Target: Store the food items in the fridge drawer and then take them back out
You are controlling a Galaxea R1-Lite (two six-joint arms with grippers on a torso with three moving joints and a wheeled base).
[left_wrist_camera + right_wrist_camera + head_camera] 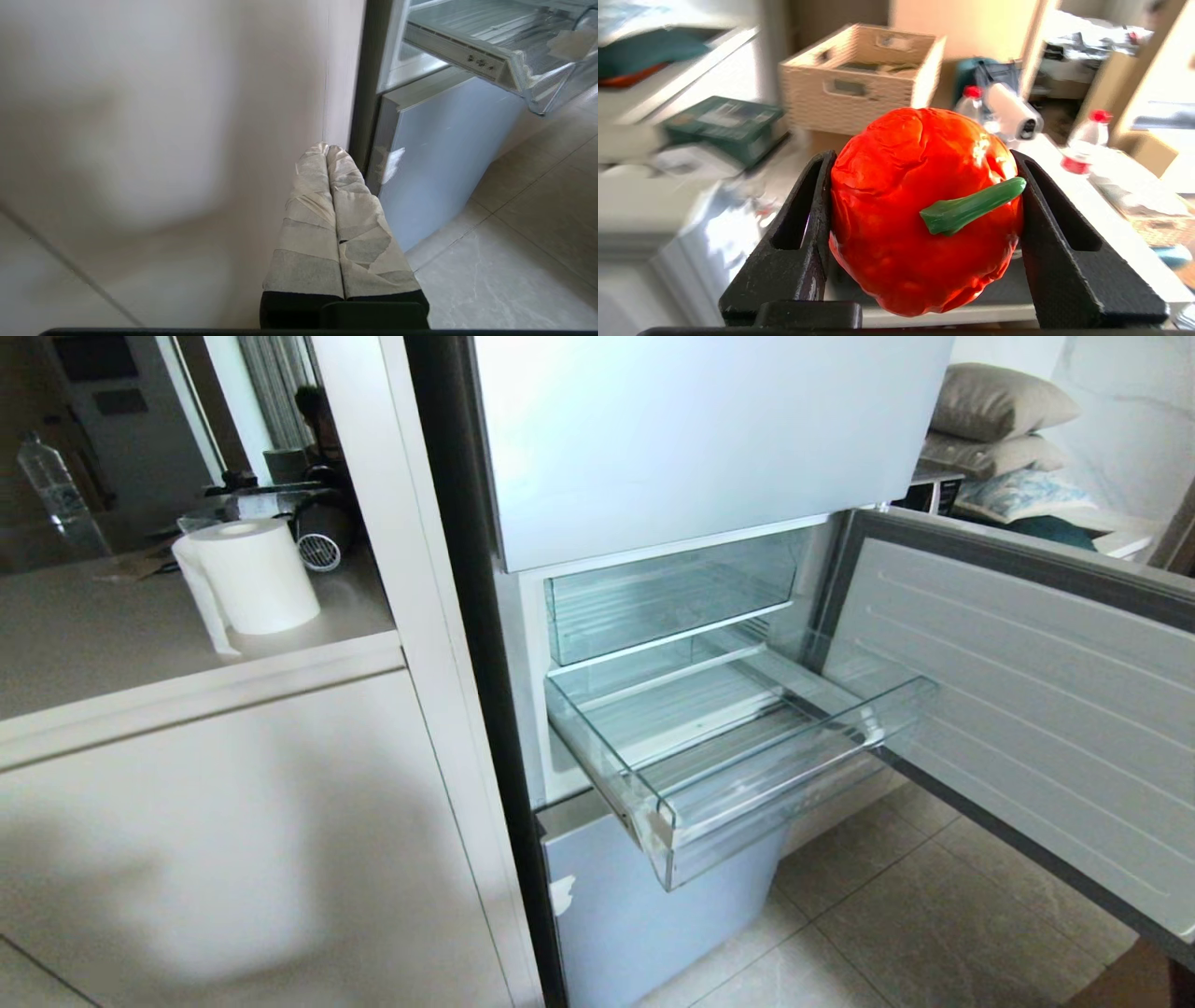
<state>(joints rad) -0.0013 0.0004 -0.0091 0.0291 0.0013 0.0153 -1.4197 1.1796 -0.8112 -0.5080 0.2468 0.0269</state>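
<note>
An orange-red, wrinkled food item (920, 210) with a green stem fills the right wrist view, and my right gripper (924, 158) is shut on it, one black finger on each side. That gripper does not show in the head view. The fridge drawer (794, 775), clear plastic with a ribbed bottom, stands pulled out of the open fridge with nothing in it; its corner (537, 88) also shows in the left wrist view. My left gripper (327, 149) hangs shut, its tape-wrapped fingers pressed together, low beside the cabinet panel and the fridge's edge.
The open fridge door (1027, 709) stands to the drawer's right. A second clear drawer (672, 593) sits above. A paper roll (257, 574) and a bottle (51, 485) are on the left counter. Behind the held item are a woven basket (864, 79), bottles (1083, 140) and a green box (724, 121).
</note>
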